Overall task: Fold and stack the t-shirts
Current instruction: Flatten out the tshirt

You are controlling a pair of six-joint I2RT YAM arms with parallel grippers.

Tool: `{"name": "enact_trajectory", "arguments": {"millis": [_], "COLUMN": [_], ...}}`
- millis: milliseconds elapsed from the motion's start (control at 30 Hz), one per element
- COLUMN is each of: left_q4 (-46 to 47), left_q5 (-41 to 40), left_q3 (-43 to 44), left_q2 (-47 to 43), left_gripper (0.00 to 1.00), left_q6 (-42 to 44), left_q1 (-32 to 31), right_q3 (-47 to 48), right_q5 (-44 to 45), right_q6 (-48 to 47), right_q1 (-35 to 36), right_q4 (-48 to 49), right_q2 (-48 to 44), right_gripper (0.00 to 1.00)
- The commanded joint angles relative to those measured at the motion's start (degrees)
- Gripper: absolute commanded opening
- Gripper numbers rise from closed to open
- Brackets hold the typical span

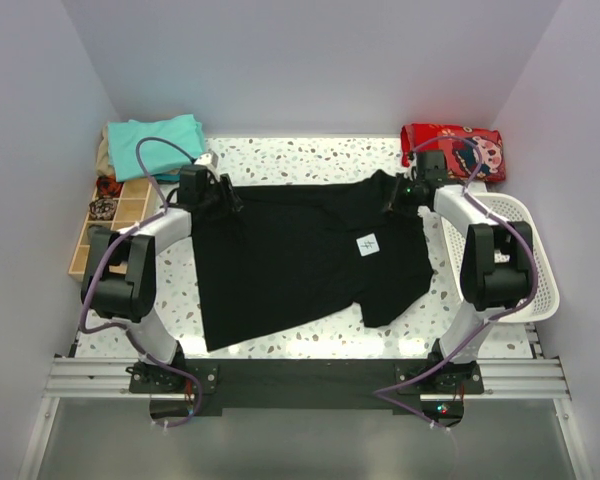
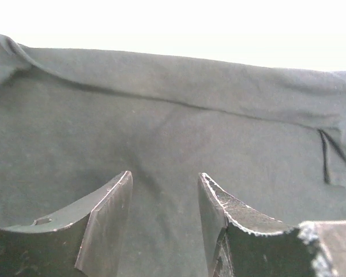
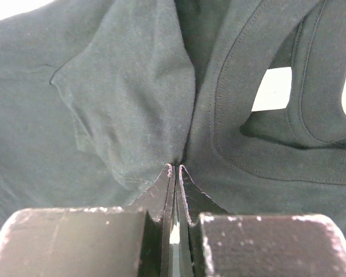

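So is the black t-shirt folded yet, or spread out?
Spread out: the black t-shirt lies mostly flat across the table, unfolded; the right pincer pinches its far edge.

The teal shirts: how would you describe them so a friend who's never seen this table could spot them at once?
Start at the speckled table and look to its far left corner, beyond the wooden tray. The teal t-shirts lie folded there, the only teal cloth: the black t-shirt is spread mid-table and the red patterned bundle sits far right.
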Motion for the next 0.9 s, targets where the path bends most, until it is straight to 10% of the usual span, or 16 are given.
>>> {"name": "enact_trajectory", "arguments": {"millis": [0,500,667,867], "left_q4": [0.5,-2.4,-3.1,-3.2], "left_q5": [-5.1,-8.9,-8.9,-12.4], "left_q3": [2.9,4.0,4.4,4.5], "left_q2": [-0.6,1.0,1.7,1.7], "left_gripper": [0.55,0.55,0.55,0.54], "left_q6": [-0.1,1.2,1.3,1.1], "left_q1": [-0.3,0.9,1.0,1.8], "right_q3": [3.7,3.9,4.4,1.8], "right_q5": [-1.2,-6.9,-7.6,-6.3], "right_q6": [-0.2,-0.4,-1.0,-0.7], "right_q1": [0.2,0.2,0.1,0.2], "right_q4": [-0.4,-2.6,-2.9,0.3], "right_q2": [0.8,6.2,7.0,1.9], "right_gripper": [0.00,0.31,0.02,0.00]}}
